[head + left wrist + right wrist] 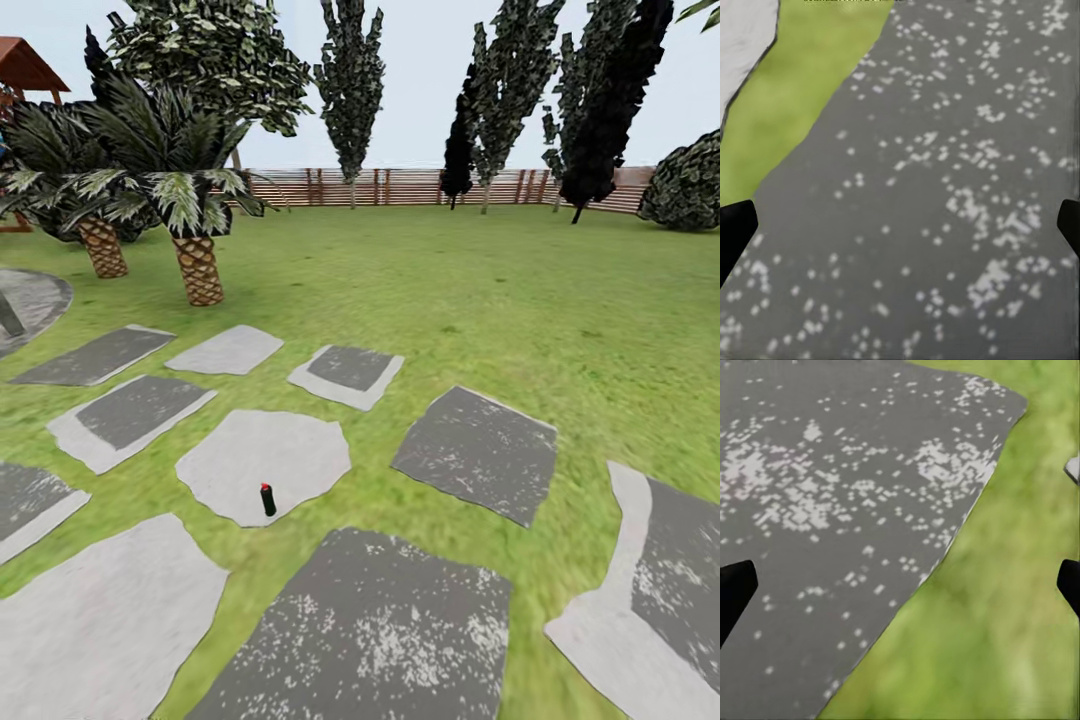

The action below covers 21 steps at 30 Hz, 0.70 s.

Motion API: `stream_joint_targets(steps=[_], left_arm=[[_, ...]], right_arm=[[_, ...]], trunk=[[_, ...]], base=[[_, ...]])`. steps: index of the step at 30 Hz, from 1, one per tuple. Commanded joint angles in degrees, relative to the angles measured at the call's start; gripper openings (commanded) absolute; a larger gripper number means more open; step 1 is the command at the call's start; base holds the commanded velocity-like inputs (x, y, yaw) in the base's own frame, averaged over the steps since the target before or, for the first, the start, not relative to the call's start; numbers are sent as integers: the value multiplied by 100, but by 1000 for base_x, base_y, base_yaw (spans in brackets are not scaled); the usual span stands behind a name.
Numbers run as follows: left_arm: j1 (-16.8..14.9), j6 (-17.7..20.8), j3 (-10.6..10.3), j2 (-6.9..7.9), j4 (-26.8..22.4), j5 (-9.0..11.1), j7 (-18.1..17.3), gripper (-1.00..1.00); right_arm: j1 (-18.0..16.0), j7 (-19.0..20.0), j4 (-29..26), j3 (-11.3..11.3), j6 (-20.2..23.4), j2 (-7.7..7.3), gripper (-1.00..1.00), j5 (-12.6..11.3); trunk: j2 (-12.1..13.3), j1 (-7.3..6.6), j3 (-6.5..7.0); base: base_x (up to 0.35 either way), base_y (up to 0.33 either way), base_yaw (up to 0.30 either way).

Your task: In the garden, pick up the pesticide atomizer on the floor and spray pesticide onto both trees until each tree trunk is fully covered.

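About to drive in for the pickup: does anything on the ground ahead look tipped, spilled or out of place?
Nothing stands out. The pesticide atomizer stands upright, perhaps slightly tilted, near the front edge of a pale paving stone, with no spray cloud around it. Both wrist views show speckled grey paving and grass under wide-set gripper fingers holding nothing.

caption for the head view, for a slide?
Pesticide atomizer standing upright on a pale stepping stone amid lawn, palms beyond.
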Motion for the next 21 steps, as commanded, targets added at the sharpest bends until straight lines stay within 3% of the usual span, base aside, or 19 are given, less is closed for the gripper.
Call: stream_joint_targets(steps=[1,15,21], left_arm=[[0,0,-2,-1,0,-1,0,100],[0,0,0,7,0,7,0,100],[0,0,0,8,-1,15,0,100]], right_arm=[[2,0,-3,-1,-2,0,100,0],[0,15,-14,0,1,16,100,1],[0,9,-10,7,2,18,100,7]], trunk=[[0,0,0],[0,0,0],[0,0,0]], base=[[144,-261,114],[163,-253,14],[181,-182,255]])
